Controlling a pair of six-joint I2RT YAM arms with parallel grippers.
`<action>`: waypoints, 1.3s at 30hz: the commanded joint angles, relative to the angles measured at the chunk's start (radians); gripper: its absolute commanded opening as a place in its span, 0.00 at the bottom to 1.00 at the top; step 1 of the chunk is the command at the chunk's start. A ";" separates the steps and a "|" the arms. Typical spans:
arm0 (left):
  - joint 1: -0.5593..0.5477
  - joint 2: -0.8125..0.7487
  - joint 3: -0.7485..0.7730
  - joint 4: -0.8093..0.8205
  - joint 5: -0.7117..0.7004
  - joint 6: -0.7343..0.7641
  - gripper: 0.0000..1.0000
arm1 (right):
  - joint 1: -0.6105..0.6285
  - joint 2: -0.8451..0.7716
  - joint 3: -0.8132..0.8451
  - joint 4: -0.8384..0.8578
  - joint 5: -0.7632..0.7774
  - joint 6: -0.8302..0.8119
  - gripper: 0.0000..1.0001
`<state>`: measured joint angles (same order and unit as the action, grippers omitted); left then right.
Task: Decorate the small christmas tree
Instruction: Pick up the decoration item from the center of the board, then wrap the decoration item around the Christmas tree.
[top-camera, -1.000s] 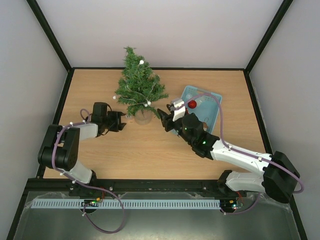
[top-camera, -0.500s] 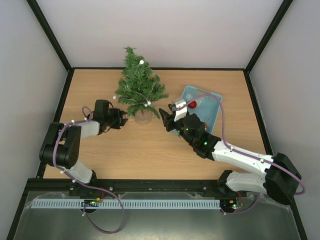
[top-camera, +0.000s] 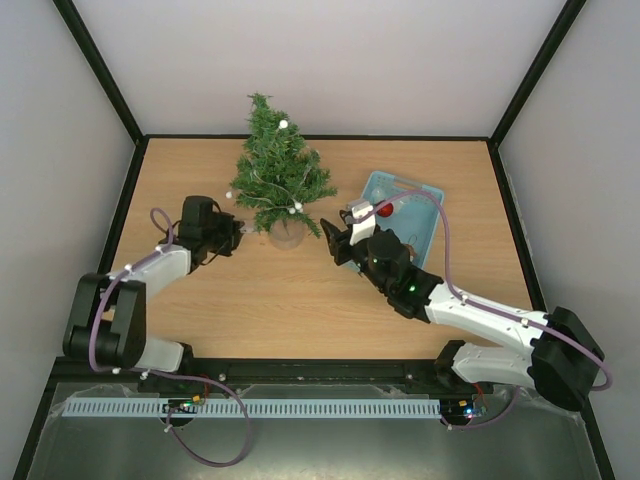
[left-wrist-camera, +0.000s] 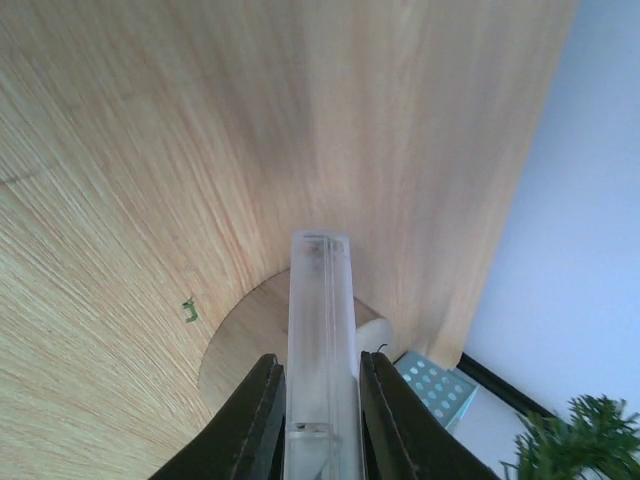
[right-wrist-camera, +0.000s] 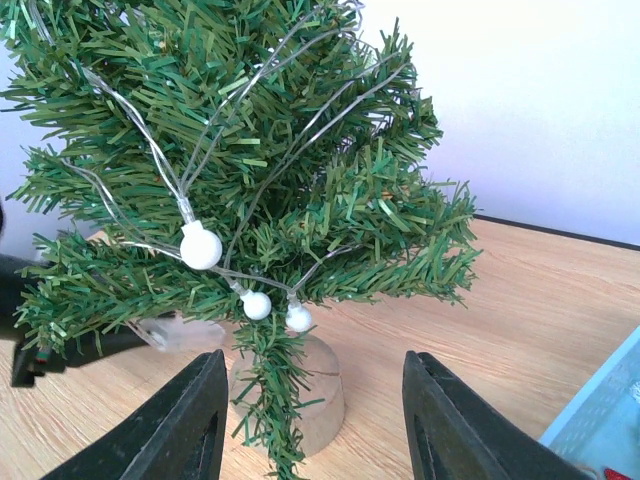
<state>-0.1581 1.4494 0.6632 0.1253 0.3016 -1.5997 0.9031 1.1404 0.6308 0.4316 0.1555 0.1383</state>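
Left gripper (top-camera: 236, 232), pinching clear bar (left-wrist-camera: 320, 330), has moved beside small christmas tree (top-camera: 278, 175).

Even bright overhead light, soft short shadows, no glare; wrist views wide-angle warped, left one blurred up close.

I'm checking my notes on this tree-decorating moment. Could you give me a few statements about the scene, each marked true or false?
1. The left claw is shut on a clear plastic piece. True.
2. The right claw holds the red ball. False: it is open and empty, and the ball lies in the blue basket.
3. A wire with white beads runs through the small christmas tree. True.
4. The tree lies tipped over on the table. False: it stands upright.
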 joint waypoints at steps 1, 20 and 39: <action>0.006 -0.114 0.025 -0.089 -0.122 0.083 0.16 | -0.002 -0.039 -0.020 -0.006 0.025 -0.009 0.47; 0.001 -0.363 0.110 -0.118 -0.414 0.391 0.13 | -0.003 -0.115 -0.046 -0.030 0.013 0.003 0.47; 0.083 -0.232 0.177 0.115 -0.137 0.748 0.15 | -0.003 -0.127 -0.032 -0.029 0.006 -0.014 0.47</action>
<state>-0.1051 1.1904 0.8196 0.1677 0.0792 -0.9310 0.9031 1.0306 0.5934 0.3943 0.1581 0.1371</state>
